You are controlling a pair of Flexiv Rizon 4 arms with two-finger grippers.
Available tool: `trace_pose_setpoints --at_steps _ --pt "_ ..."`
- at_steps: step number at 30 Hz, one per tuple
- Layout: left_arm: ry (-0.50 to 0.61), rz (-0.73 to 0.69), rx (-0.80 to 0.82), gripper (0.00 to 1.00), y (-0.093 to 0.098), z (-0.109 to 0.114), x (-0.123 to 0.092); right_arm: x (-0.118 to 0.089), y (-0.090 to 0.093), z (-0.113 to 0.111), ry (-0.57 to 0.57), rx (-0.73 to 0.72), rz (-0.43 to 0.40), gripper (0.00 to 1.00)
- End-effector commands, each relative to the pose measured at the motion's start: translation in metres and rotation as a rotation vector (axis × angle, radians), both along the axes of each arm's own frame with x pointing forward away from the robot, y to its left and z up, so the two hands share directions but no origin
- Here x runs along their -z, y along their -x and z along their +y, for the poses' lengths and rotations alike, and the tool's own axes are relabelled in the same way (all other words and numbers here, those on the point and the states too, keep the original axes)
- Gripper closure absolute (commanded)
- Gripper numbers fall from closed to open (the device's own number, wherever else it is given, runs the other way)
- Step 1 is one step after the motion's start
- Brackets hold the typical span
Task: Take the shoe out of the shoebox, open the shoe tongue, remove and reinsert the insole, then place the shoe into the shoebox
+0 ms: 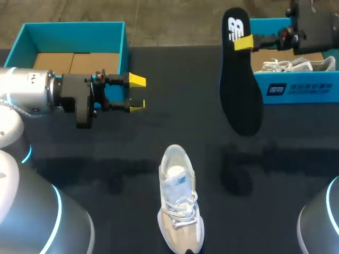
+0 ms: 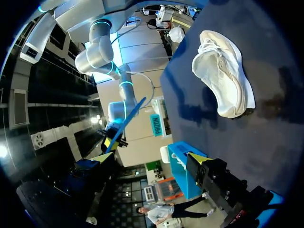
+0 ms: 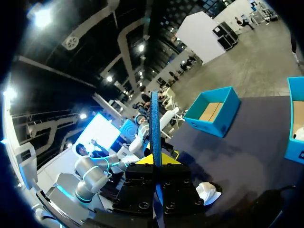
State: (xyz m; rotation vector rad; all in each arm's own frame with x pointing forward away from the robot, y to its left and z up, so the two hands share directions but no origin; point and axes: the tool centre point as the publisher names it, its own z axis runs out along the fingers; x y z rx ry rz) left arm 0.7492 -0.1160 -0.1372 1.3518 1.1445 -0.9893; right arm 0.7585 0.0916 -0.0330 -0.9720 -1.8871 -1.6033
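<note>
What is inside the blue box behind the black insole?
A white shoe with laces lies inside the blue box. The black insole, held by the right fingers, and that arm cover parts of the box, so anything else in there is hidden.

Your count for this table (image 1: 106,153):

- Shoes: two, both white. You have one shoe (image 1: 180,203) out on the table and a second shoe (image 1: 296,64) lying in a box.
- Boxes: two, both teal, a left box (image 1: 74,25) and a right box (image 1: 312,90).
- Insoles: one, a black insole (image 1: 239,79).
- Grippers: two, a left gripper (image 1: 136,92) and a right gripper (image 1: 242,42).
- Yellow tips you can count from the head view: two on the left, one on the right.
</note>
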Motion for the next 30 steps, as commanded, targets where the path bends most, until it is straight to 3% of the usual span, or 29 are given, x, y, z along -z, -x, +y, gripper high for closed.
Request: trace_pose_setpoints --at_steps 1,10,17,26,30 --pt "-0.003 0.000 0.011 0.00 -0.005 -0.001 -0.001 -0.001 -0.022 0.008 0.034 -0.074 0.019 1.00" --pt "-0.003 0.000 0.011 0.00 -0.005 -0.001 -0.001 -0.001 -0.022 0.008 0.034 -0.074 0.019 1.00" --pt "-0.003 0.000 0.011 0.00 -0.005 -0.001 -0.001 0.014 -0.053 0.026 0.048 -0.051 0.247 1.00" --pt "0.059 -0.018 0.030 0.00 -0.019 -0.002 -0.008 0.029 -0.069 0.043 0.029 -0.049 0.342 1.00" --pt "0.091 -0.037 0.047 0.00 -0.023 -0.005 -0.012 0.037 -0.076 0.052 0.018 -0.043 0.430 1.00"
